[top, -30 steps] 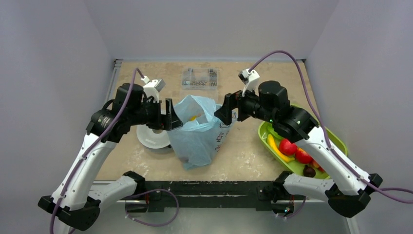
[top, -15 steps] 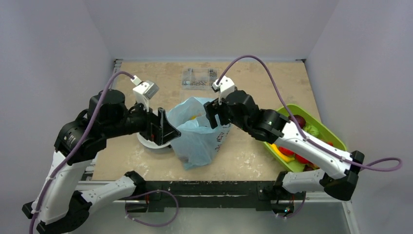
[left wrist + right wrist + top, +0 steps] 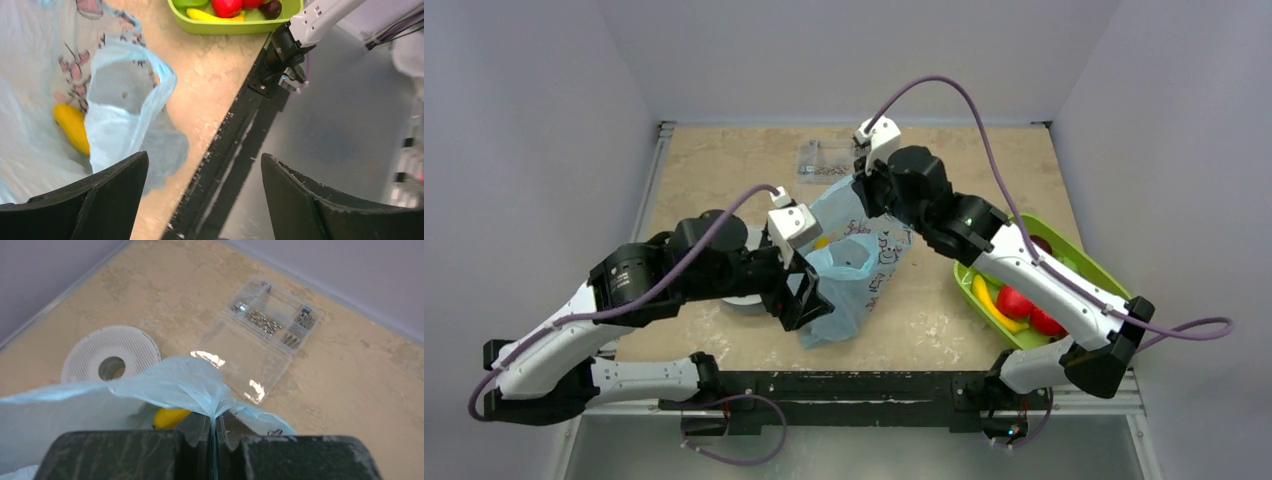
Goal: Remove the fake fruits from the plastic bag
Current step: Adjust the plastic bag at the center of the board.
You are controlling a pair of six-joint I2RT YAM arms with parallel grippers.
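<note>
The light-blue plastic bag (image 3: 864, 265) stands mid-table with its mouth open. My right gripper (image 3: 861, 192) is shut on the bag's far rim (image 3: 200, 390), and the film is pinched flat between its fingers. A yellow fake fruit (image 3: 170, 416) lies inside the bag and also shows in the left wrist view (image 3: 72, 127). My left gripper (image 3: 204, 157) hangs open at the bag's near-left side, nothing between its fingers. Other fake fruits, a banana (image 3: 215, 16), a red apple (image 3: 226, 6) and a dark plum (image 3: 270, 7), lie in the green tray.
The lime-green tray (image 3: 1092, 268) sits at the right edge of the table. A clear hard box (image 3: 260, 335) of small parts lies at the back. A white perforated disc (image 3: 112, 362) rests left of the bag. The black front rail (image 3: 240, 125) runs along the table's front edge.
My right gripper moved onto the bag's far rim and shut on it. My left arm swung forward and right to the bag's near side, still open.
</note>
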